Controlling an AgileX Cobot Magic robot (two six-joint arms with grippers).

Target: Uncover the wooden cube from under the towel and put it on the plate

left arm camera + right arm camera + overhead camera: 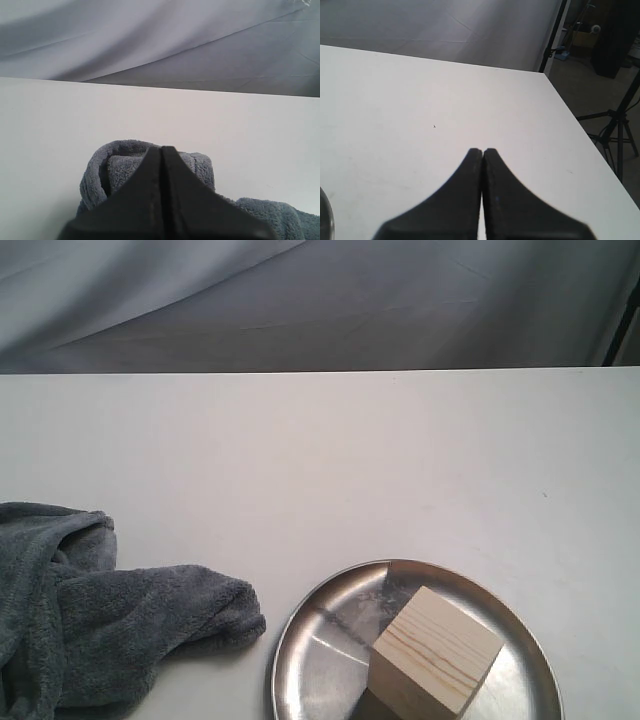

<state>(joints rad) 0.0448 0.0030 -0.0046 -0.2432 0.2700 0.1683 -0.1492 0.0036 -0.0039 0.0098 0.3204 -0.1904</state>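
Pale wood first: the wooden cube (435, 665) sits uncovered on the plate (318, 640), right of the dish's centre, one corner turned toward the camera, grain lines plain. The steel plate lies at the near edge of the white table (320, 460). The towel (100, 625) is bunched in a heap at the table's left side, its nearest fold just beside the plate rim.

Left claw (162, 150): jaws pressed together, nothing between them, tips in front of a rolled fold of towel; contact with the cloth unclear.

Right claw (483, 151): jaws together, empty, over bare table.
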